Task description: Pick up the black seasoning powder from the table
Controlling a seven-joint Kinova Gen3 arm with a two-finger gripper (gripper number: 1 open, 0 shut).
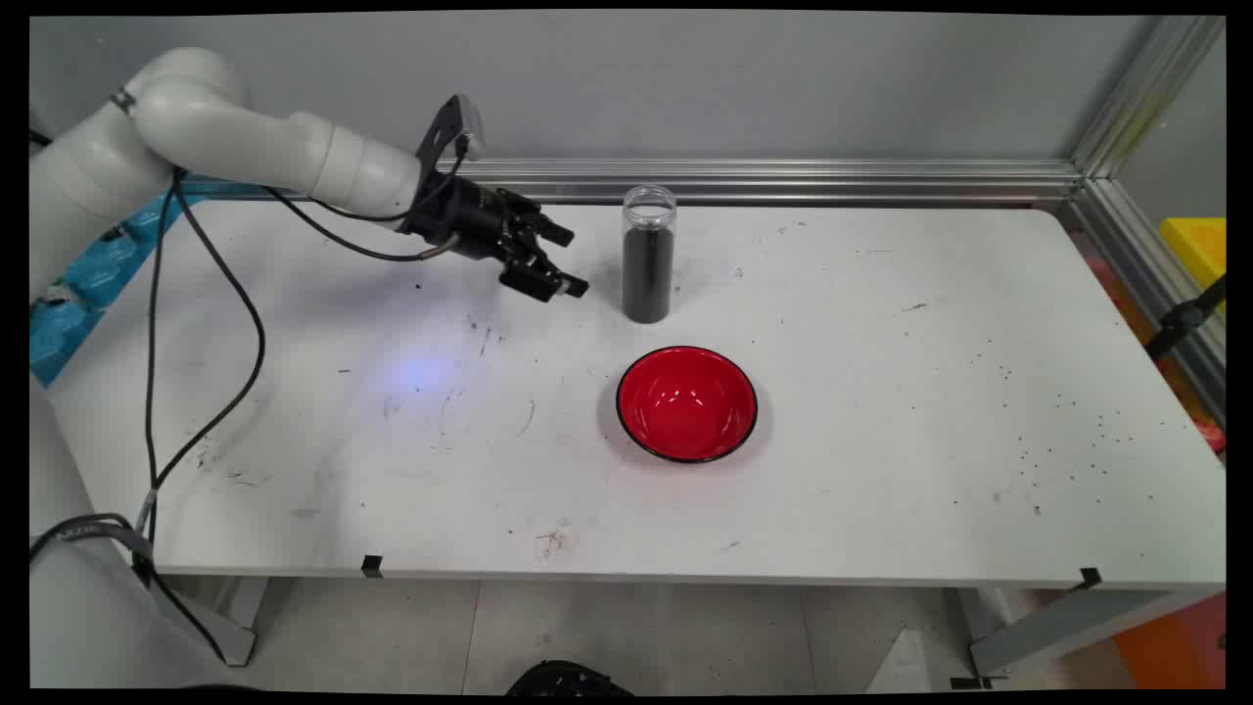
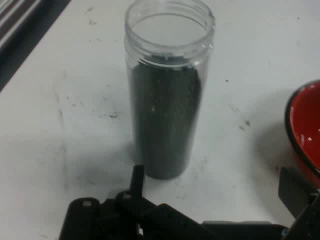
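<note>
A clear open-topped jar [image 1: 648, 257] filled most of the way with dark grains stands upright at the back middle of the white table [image 1: 881, 441]. My gripper [image 1: 573, 261] hovers just left of it, pointing at it, open, with nothing between its fingers. In the hand view the jar [image 2: 167, 100] rises straight ahead of the gripper [image 2: 215, 182], beyond the fingertips and apart from them. A red bowl with a black rim [image 1: 687, 402] sits empty in front of the jar; its edge [image 2: 305, 130] shows at the right of the hand view.
An aluminium rail [image 1: 783, 181] runs along the table's back edge and down its right side. Black cables [image 1: 230, 294] hang from the arm over the left of the table. Small dark specks [image 1: 1057, 460] lie scattered at the right.
</note>
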